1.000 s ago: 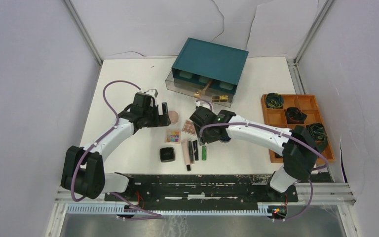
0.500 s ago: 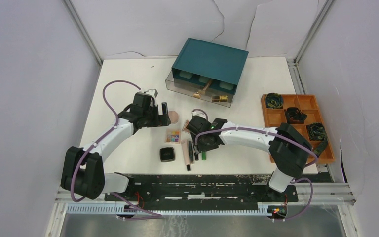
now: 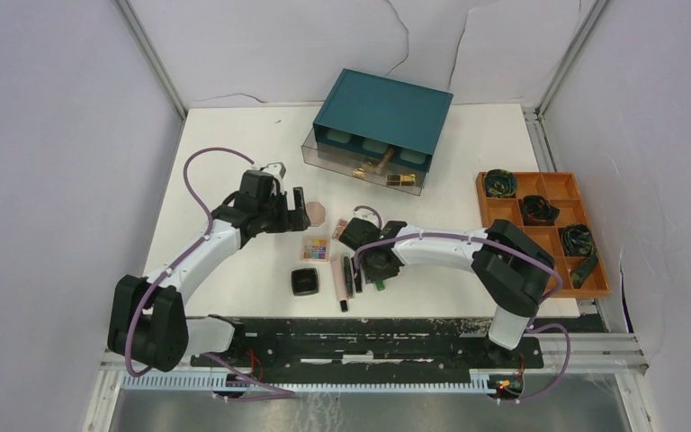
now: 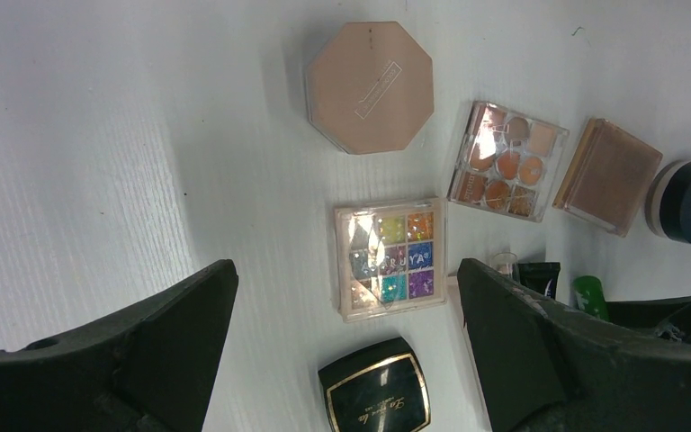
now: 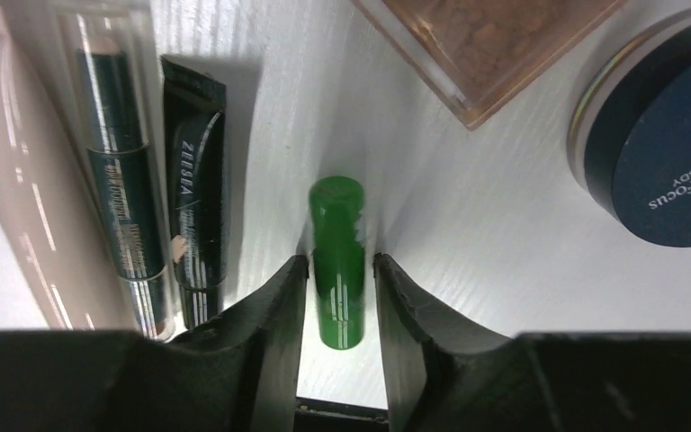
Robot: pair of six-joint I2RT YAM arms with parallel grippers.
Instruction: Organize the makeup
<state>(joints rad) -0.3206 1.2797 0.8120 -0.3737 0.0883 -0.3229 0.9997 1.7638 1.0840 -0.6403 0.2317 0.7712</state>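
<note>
Straddling the slim green plastic tube (image 5: 336, 225) on the white table (image 3: 468, 180), your right tool (image 5: 342, 263) has a finger close on each side; you cannot tell whether it grips. Your left tool (image 4: 344, 270) hangs wide open over the colourful square palette (image 4: 390, 259), left of the tube.

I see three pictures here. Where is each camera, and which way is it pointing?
Top: fixed above and behind the arms, looking down on the table; both arms show.
Left wrist: on the left arm, looking down at the rainbow palette; its open jaws fill the bottom corners.
Right wrist: on the right arm, looking down at the green tube between its jaws.
Shared: both wrist views show the green tube and dark blue round compact.
</note>
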